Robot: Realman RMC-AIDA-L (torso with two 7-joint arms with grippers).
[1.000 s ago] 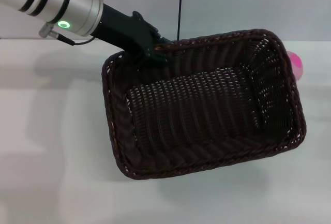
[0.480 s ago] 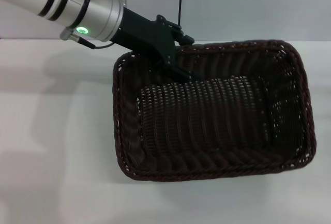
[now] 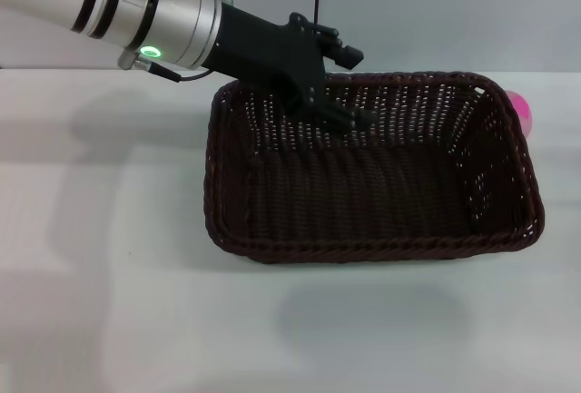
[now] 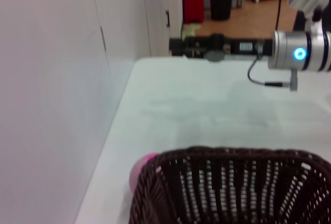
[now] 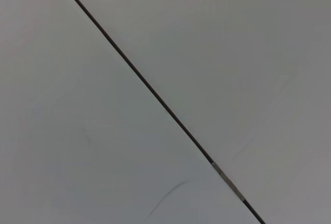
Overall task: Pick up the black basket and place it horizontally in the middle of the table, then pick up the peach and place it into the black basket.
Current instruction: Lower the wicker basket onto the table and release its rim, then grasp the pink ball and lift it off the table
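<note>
Here the left gripper (image 3: 338, 84) is open above the far rim of the black basket (image 3: 381, 230); the peach (image 3: 520, 112) sits right.

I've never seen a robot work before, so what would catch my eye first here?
The big black basket fills the middle of the white table. The left gripper reaches in from the far left, open above the basket's far rim. Then a bright spot of pink: the peach, peeking out behind the basket's far right corner.
</note>
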